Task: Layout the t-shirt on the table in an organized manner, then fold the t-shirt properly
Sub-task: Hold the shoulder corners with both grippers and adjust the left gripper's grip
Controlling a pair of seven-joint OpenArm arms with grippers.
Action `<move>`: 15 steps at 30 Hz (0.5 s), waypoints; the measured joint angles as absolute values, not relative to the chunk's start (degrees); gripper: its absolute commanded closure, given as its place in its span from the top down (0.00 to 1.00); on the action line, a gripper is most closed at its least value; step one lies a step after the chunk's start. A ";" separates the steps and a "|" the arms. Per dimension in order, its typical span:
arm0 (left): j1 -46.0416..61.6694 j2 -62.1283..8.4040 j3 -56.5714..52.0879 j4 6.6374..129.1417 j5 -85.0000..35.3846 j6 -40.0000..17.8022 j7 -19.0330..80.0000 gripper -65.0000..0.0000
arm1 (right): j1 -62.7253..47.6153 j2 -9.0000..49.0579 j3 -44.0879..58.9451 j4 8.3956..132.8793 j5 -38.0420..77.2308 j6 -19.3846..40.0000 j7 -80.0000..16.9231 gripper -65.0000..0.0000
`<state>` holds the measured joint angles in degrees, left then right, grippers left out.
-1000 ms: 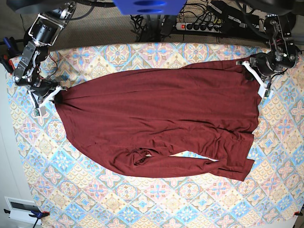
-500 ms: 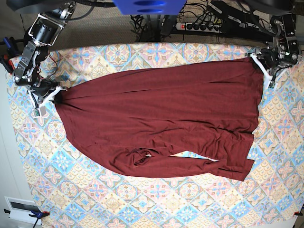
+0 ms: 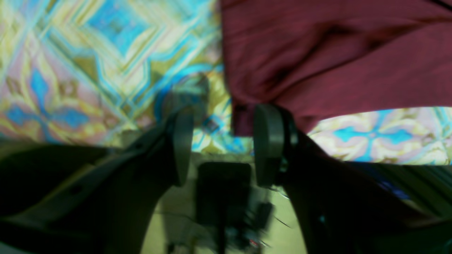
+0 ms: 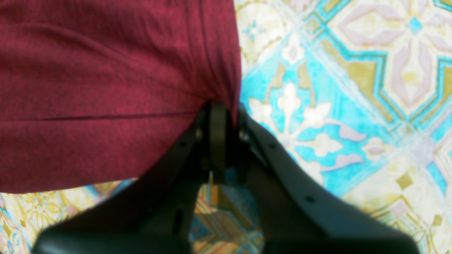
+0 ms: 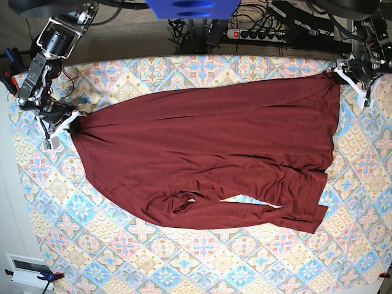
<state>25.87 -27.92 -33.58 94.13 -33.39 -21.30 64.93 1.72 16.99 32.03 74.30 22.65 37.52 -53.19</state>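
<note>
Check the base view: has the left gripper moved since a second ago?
Yes. The left gripper has gone outward toward the table's far right corner, jaws now apart, the t-shirt corner lying beside them.

robot lab, power strip (image 5: pixel 260 33), loose cables, arm mounts behind table (image 5: pixel 202 260)

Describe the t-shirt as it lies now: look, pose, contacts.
The t-shirt is plain dark maroon, thin soft fabric, no print, spread wide across the table. A long sleeve lies folded along its near edge, with wrinkles bunched there. The right gripper is shut on one fabric corner. At the opposite corner the left gripper stands open, one finger by the hem; the blurred view does not show whether it touches. The cloth lies mostly flat, still slanted.
</note>
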 measured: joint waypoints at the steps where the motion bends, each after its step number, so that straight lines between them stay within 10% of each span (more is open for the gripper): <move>1: 25.63 -27.70 -33.30 92.66 -34.65 -21.32 64.88 0.42 | 1.72 16.99 32.03 74.30 22.63 37.50 -53.19 0.00; 15: 25.06 -24.82 -34.20 88.16 -41.41 -21.04 63.53 0.42 | 1.63 16.99 31.99 74.30 22.68 37.50 -53.15 0.00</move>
